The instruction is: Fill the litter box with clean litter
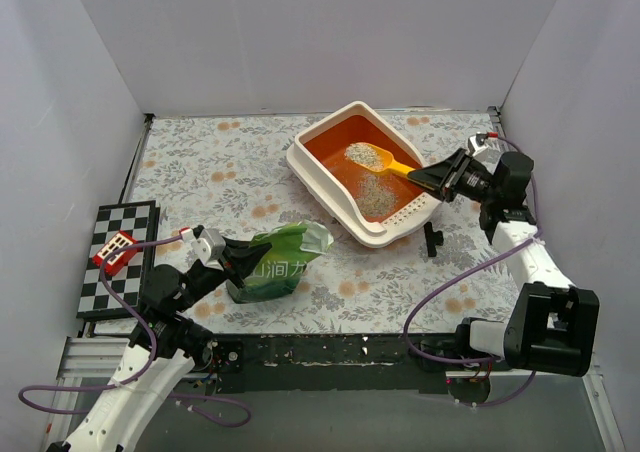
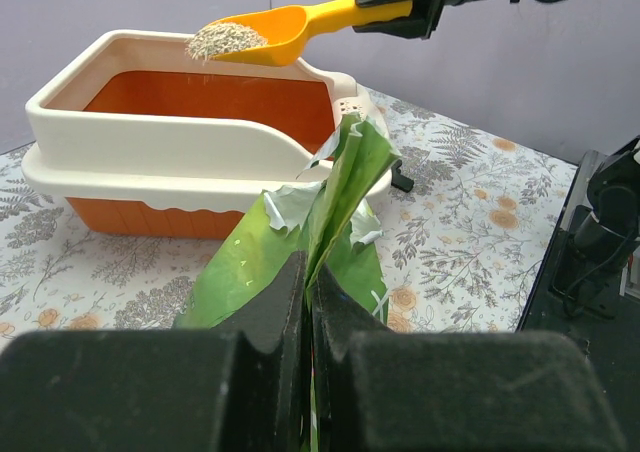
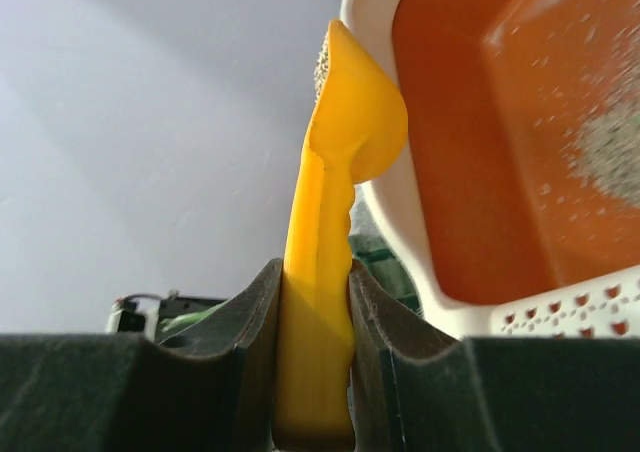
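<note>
text seen: white Chinese characters on the front of the green bag (image 1: 275,264), top view | reading: one looks like 润, the next is half lost in a crease, cannot tell | red tag (image 1: 114,251) on the checkerboard (image 1: 100,284): white marks, too small to read

Crinkled green bag (image 1: 275,267) before litter box (image 1: 322,192)
</note>
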You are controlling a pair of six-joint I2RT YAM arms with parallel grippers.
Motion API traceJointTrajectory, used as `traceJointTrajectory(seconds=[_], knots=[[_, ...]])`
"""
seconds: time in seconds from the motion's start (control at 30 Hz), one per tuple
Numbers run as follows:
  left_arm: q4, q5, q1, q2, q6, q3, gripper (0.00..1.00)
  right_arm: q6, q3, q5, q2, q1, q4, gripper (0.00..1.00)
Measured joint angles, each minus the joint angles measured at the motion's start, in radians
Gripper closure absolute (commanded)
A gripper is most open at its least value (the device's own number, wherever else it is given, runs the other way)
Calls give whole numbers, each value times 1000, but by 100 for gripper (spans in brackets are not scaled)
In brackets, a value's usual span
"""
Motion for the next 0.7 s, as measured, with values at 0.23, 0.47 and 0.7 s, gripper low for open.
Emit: traceJointTrajectory(seconds=[0.23, 0.47, 0.7], knots=[[0, -1, 0, -1, 0, 0, 100, -369, 234, 226, 14, 2, -452, 99], [0, -2, 0, 0, 0, 0, 100, -614, 343, 474, 18, 48, -754, 99], [0, -5, 0, 0, 1, 0, 100, -800, 519, 653, 71, 214, -946, 99]])
